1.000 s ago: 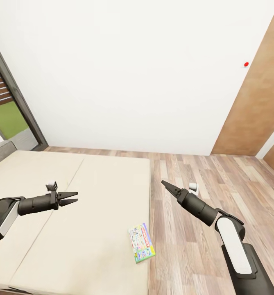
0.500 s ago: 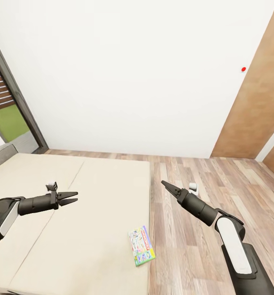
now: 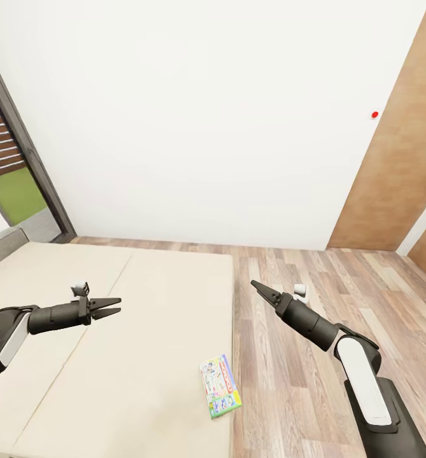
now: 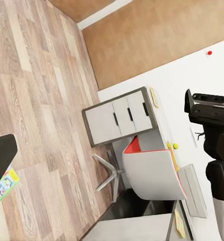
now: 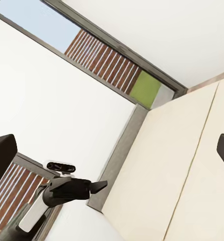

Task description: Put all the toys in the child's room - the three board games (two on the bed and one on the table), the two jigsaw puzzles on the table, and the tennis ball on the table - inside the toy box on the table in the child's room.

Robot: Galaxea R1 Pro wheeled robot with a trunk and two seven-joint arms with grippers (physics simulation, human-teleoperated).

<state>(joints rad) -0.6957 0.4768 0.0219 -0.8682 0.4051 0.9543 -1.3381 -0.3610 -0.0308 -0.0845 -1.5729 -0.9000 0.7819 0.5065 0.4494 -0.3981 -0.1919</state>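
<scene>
1. Judged from here, the step is reaching the flat green-edged board game with the white colourful cover (image 3: 220, 385); bring the base nearer, then lower a pincer flat over the box's short edge.
2. It lies near the beige mattress bed's (image 3: 130, 331) floor-side edge, below and between both pincers, well apart from each.
3. Left gripper (image 3: 111, 306) spread, empty; right gripper (image 3: 257, 287) also spread, empty.
</scene>
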